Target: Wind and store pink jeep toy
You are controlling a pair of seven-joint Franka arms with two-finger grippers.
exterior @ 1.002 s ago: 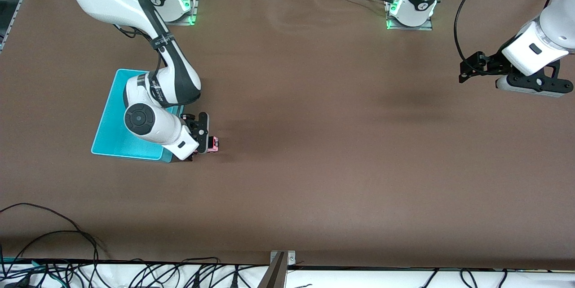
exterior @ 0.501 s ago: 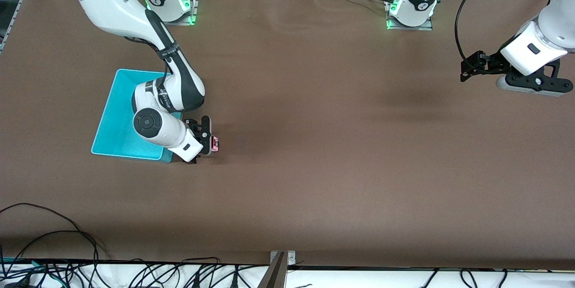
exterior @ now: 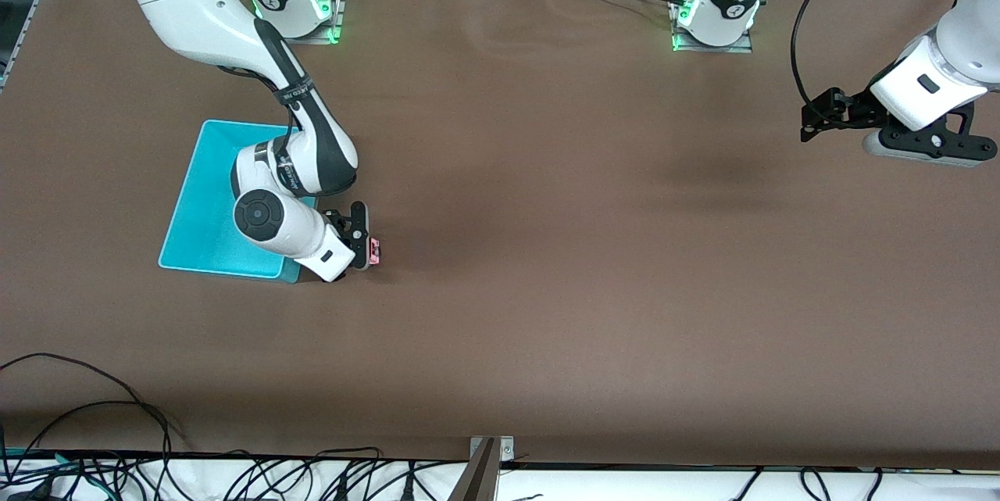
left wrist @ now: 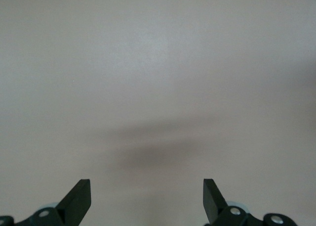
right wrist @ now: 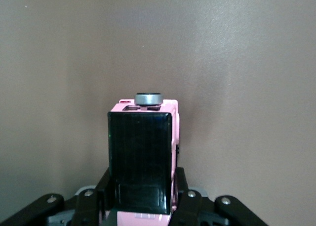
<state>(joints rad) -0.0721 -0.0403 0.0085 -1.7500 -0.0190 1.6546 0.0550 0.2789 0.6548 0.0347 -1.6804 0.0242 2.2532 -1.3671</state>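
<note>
Brown table (exterior: 547, 290); right end effector (exterior: 367, 249) clamps pink jeep toy (right wrist: 143, 157) beside bin (exterior: 195, 204).

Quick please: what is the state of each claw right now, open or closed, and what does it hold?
Left claw: open, holds nothing, waiting over bare table at its end.
Right claw: closed on the pink jeep toy, beside the turquoise bin.

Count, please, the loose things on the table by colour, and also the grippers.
Pink: 1, the pink jeep toy, held in the right gripper beside the bin.
Turquoise: 1, the turquoise bin.
Black grippers: 2, the right gripper and the left gripper, which waits open over bare table.
Total: 4
</note>
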